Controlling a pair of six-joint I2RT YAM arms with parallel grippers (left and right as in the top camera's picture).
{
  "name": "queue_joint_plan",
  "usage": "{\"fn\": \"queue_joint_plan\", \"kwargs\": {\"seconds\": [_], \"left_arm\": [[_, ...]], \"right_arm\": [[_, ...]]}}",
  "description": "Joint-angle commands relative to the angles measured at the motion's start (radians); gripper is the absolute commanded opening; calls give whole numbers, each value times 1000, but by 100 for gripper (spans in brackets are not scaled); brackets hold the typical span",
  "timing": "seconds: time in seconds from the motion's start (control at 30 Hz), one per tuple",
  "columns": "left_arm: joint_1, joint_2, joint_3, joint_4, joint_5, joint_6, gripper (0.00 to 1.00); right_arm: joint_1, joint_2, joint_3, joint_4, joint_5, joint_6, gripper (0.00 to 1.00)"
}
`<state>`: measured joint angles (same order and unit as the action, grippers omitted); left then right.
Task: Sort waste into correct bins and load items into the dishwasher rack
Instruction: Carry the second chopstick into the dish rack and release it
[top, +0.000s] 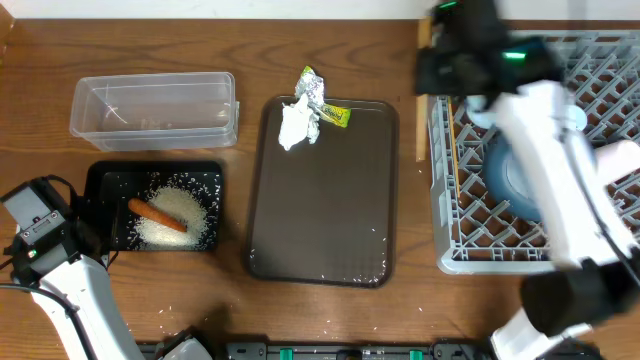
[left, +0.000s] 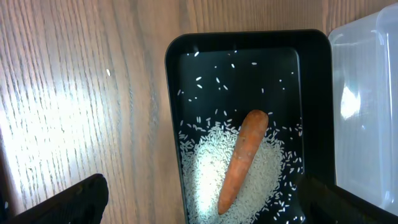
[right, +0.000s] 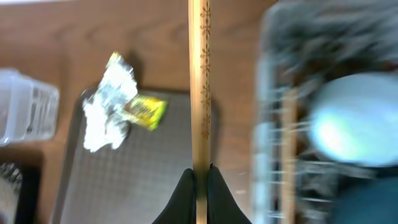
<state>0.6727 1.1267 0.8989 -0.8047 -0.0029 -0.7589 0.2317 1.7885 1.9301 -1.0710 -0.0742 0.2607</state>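
My right gripper (right: 201, 171) is shut on a thin wooden chopstick (right: 200, 87), held over the gap between the brown tray and the grey dishwasher rack (top: 470, 230). From overhead it (top: 440, 55) is at the rack's far-left corner. A large blue bowl (top: 512, 175) sits in the rack, as do a light-blue bowl (right: 351, 121) and a second chopstick (right: 289, 155). White tissue (top: 297, 127), silver foil (top: 310, 85) and a yellow-green packet (top: 336, 115) lie on the tray. My left gripper (left: 205, 208) is open above the black bin (left: 249, 43), which holds rice (left: 211, 177) and a carrot (left: 242, 158).
The brown serving tray (top: 320, 210) lies in the middle between the bins and the rack. The clear tub (top: 150, 105) stands behind the black bin (top: 100, 190) and looks empty. A few rice grains lie on the table in front of the black bin. My right arm stretches over the rack.
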Motion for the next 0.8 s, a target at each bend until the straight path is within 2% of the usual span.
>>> {"fn": "queue_joint_plan", "kwargs": {"seconds": [0.0,0.13,0.3,0.4,0.57,0.6,0.67,0.7,0.73,0.77], "left_arm": [[4,3,21,-2,-5,2,98],[4,3,21,-2,-5,2,98],[4,3,21,-2,-5,2,98],[4,3,21,-3,-5,2,98],[4,3,21,-3,-5,2,98],[4,3,21,-2,-5,2,98],[4,3,21,-2,-5,2,98],[4,3,21,-2,-5,2,98],[4,3,21,-2,-5,2,98],[4,3,21,-2,-5,2,98]], "right_arm": [[-57,26,-14,-20,6,-128,1],[-106,51,-59,-5,6,-169,1],[-120,87,-181,100,7,-172,1],[-121,103,-237,156,7,-190,5],[-123,114,-248,158,18,-191,9],[-123,114,-248,158,18,-191,15],[-123,114,-248,153,18,-191,45],[-123,114,-248,149,17,-189,68],[-123,114,-248,145,16,-187,85],[-122,113,-247,139,15,-183,95]]}}
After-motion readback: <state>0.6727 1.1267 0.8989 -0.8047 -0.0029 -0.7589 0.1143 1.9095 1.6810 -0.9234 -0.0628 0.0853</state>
